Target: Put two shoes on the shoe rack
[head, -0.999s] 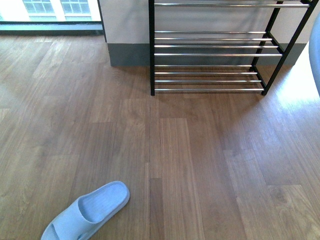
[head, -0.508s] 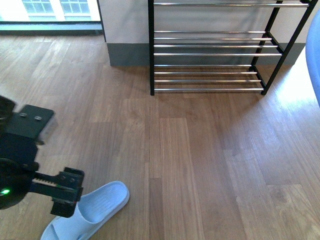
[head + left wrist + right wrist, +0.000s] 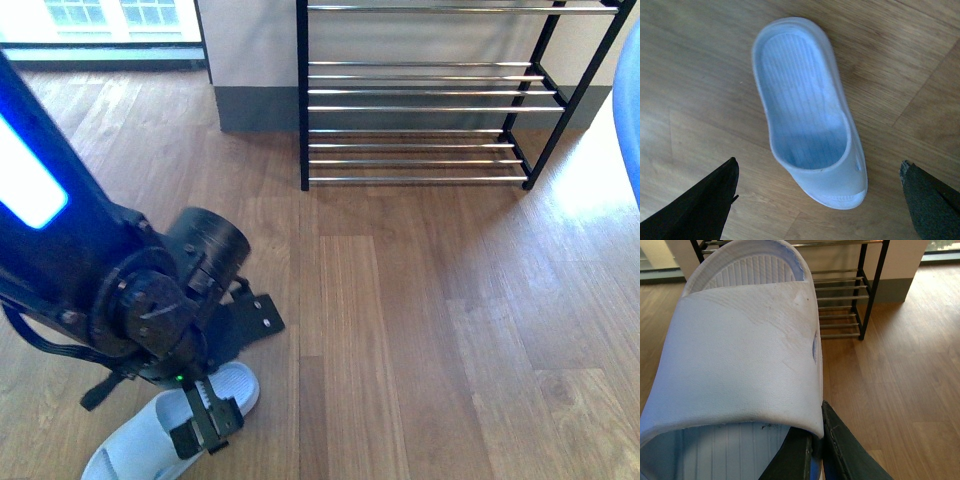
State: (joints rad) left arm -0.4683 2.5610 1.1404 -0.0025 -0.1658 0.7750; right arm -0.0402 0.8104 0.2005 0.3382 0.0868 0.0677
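Two pale blue rubber slides are listed. Left gripper (image 3: 817,167) is held wide open above the floor slide (image 3: 800,100), near left. Right gripper (image 3: 812,452) is clenched on the second slide (image 3: 740,340), at its strap edge. Both are judged light and pliable, best pinched at the strap. Shoe rack (image 3: 420,92) is set far centre.

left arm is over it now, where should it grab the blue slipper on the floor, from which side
Probably pinch the strap of the slipper from above, entering the foot opening from the heel end. The strap is a thin raised band, while the sole lies flat and wide.
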